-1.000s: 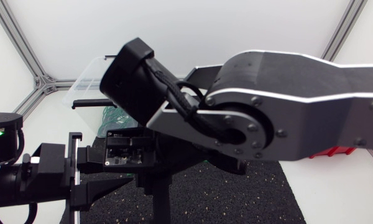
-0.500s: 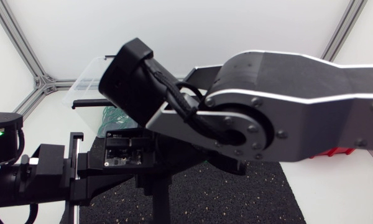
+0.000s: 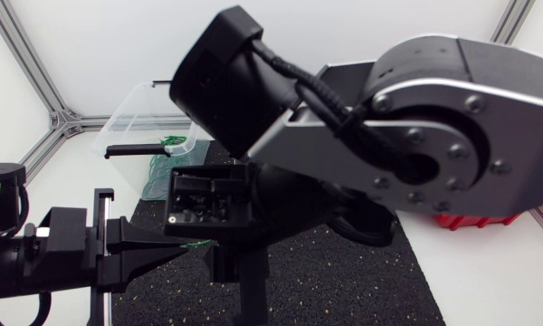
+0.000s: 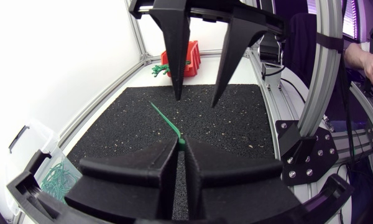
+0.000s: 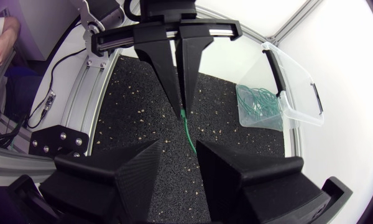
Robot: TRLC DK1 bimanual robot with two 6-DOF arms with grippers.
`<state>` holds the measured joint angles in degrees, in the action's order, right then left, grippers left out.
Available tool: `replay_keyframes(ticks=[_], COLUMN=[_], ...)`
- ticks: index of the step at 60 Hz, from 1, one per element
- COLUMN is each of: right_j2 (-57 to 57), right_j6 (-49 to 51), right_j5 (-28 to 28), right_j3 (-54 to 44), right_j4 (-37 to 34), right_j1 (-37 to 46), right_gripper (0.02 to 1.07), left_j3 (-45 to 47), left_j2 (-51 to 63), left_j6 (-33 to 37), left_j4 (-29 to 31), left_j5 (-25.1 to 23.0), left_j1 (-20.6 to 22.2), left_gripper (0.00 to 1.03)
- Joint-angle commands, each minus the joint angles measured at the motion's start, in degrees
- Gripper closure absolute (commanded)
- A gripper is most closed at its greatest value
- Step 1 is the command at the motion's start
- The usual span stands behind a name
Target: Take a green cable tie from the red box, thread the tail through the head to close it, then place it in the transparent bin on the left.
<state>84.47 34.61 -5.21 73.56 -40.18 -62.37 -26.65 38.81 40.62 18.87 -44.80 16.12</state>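
Far left: clear plastic bin is sitting off the mat's corner, with closed green loops already lying inside. Left gripper is hovering high over the black speckled mat, its fingers pinching together on one end of the slim green cable tie. The strip is jutting straight ahead, free end pointing to the right gripper. No loop is showing. Compared with a second ago, the right arm is riding higher in the head view. Its wedge fingers are partly open and standing apart from the tie's tip, touching nothing. The red box is resting at the far right with spare ties poking out. Judgement: threading is not done, and the right gripper needs to catch the tail first.
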Motion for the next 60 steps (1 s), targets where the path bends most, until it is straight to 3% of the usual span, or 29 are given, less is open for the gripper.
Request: replay_keyframes(ticks=[1,23,34,44,60], right_j2=[0.08,4.3,5.89,5.97,5.8], right_j6=[1.16,4.24,4.41,4.33,3.8], right_j5=[-1.55,-5.69,-6.39,-4.89,-2.87], right_j3=[-0.52,-1.58,-2.81,-4.48,-5.44], right_j4=[-1.12,-0.07,0.98,3.01,4.94], right_j1=[2.08,3.57,3.13,2.52,2.6], right_gripper=[0.56,0.57,0.72,0.98,0.98], left_j3=[-0.24,-1.47,-1.91,-1.91,-2.17], left_j2=[-0.75,-1.28,-1.28,-1.19,-0.93], left_j6=[1.83,1.83,1.74,1.65,1.39], left_j4=[0.99,2.48,2.48,2.48,3.19], left_j5=[-0.91,-0.91,-0.91,-0.91,-0.91], left_j1=[-0.39,-0.04,0.14,0.14,0.84], left_gripper=[1.0,1.0,1.0,1.0,1.0])
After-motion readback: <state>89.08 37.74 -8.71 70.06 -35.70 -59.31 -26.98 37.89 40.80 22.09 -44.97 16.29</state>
